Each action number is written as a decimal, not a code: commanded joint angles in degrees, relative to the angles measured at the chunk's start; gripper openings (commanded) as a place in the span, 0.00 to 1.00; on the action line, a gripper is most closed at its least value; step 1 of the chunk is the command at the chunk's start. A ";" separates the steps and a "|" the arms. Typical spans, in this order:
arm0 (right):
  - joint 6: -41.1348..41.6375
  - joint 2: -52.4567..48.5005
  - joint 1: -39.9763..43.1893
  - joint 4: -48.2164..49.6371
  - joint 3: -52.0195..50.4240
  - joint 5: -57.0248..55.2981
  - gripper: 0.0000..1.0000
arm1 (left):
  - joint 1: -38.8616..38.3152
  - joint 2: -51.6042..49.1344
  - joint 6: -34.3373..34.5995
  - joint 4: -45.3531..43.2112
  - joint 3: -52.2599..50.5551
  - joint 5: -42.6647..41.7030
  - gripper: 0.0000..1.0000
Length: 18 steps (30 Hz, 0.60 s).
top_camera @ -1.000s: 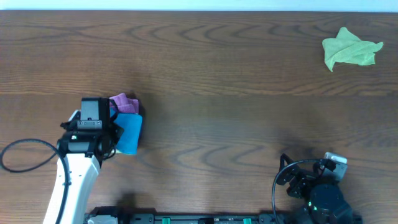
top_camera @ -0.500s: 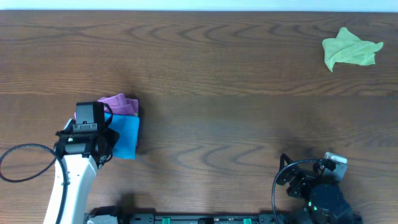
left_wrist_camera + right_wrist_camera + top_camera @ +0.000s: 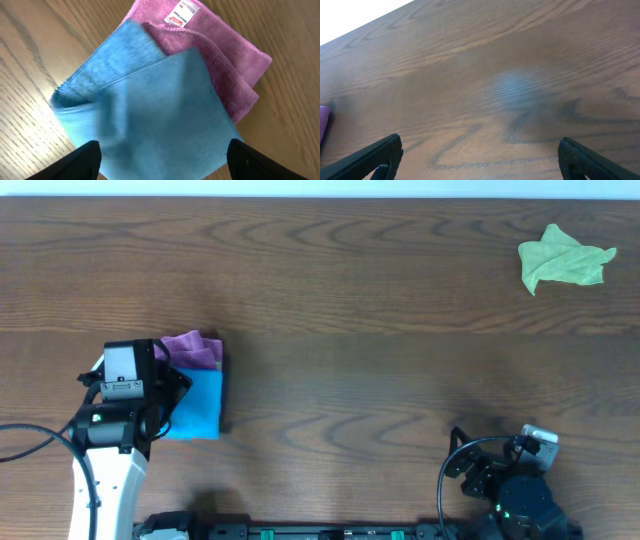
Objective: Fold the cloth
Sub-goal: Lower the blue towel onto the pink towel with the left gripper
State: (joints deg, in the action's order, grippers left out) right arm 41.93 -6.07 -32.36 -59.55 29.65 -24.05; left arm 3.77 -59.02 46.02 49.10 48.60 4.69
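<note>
The cloth (image 3: 200,405) lies at the near-left part of the table (image 3: 380,300). It is already doubled into a smaller, approx. rectangular packet. In the left wrist view I see at least two blue layers, w/ one edge stepped back from the other. Its far edge rests on the purple cloth (image 3: 195,347), which sticks out on the far side, so the two are touching, blue on top.

The relation that matters: the left gripper (image 3: 167,162) hangs directly above the left part of the cloth. Its fingers are wide apart, one at each side of the wrist picture, and nothing is pinched btw. them. From the fingers the cloth spreads toward the right and the far side, i.e. toward the purple one. From above, the packet looks a little longer near-to-far than left-to-right, but the difference is small and I can't be sure.

The right gripper (image 3: 480,150) is at the near-right edge, well apart from the cloth, also w/ fingers spread and only bare wood below. So the left arm is clearly the nearer one, and any further fold or tidy-up would prob. belong to it. The yellow-green cloth (image 3: 565,258) sits far right, not involved.
</note>
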 commanded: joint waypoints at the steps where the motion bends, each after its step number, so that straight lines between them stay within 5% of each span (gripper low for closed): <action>1: 0.87 0.55 0.46 -0.13 -0.11 -0.76 0.99 | 0.44 0.31 -2.34 0.87 1.20 0.85 0.82; 12: 0.87 0.55 0.46 -0.13 -0.11 -0.79 0.99 | 0.44 0.33 -4.55 3.19 3.87 0.83 0.80; 16: 0.85 0.55 0.46 -0.13 -0.11 -0.79 0.99 | 0.44 0.33 -6.27 5.25 6.97 0.20 0.76; 18: 0.87 0.55 0.46 -0.13 -0.11 -0.79 0.99 | 0.44 0.33 -7.87 6.95 9.31 -0.26 0.65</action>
State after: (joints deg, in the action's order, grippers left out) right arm 41.93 -6.07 -32.36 -59.55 29.65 -24.05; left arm 3.77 -59.02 41.50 54.61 54.02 4.60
